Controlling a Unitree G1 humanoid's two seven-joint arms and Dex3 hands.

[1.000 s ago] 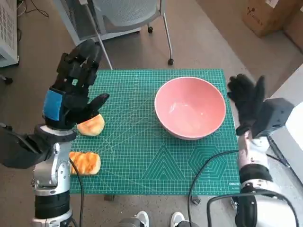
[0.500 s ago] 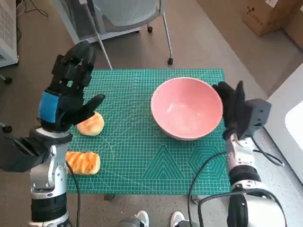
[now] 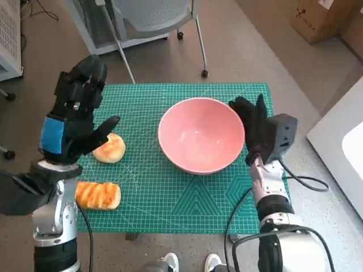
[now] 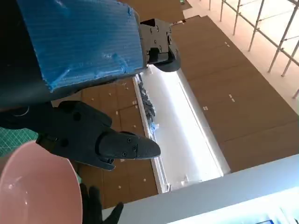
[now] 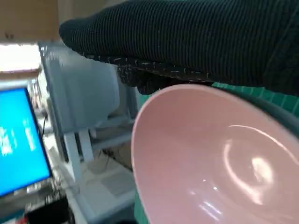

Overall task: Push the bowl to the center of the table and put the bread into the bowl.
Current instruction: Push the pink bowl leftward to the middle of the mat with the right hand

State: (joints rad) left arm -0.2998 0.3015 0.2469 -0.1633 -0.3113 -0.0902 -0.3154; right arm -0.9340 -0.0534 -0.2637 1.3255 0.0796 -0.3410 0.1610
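A pink bowl stands empty on the green cutting mat, a little right of its middle. My right hand, in its black glove, presses flat against the bowl's right rim; the bowl fills the right wrist view under the glove. A round bun lies near the mat's left edge and a toasted bread piece lies at the front left. My left hand hovers raised above the bun, fingers spread, holding nothing. The left wrist view shows its taped back and the bowl's rim.
An office chair stands behind the table. A cardboard box sits on the floor at the back right. A white surface lies to the right. A black cable crosses the mat's front right corner.
My right hand has moved left against the bowl and pushed it left toward the mat's middle. The left hand has drifted slightly left, staying above the bun.
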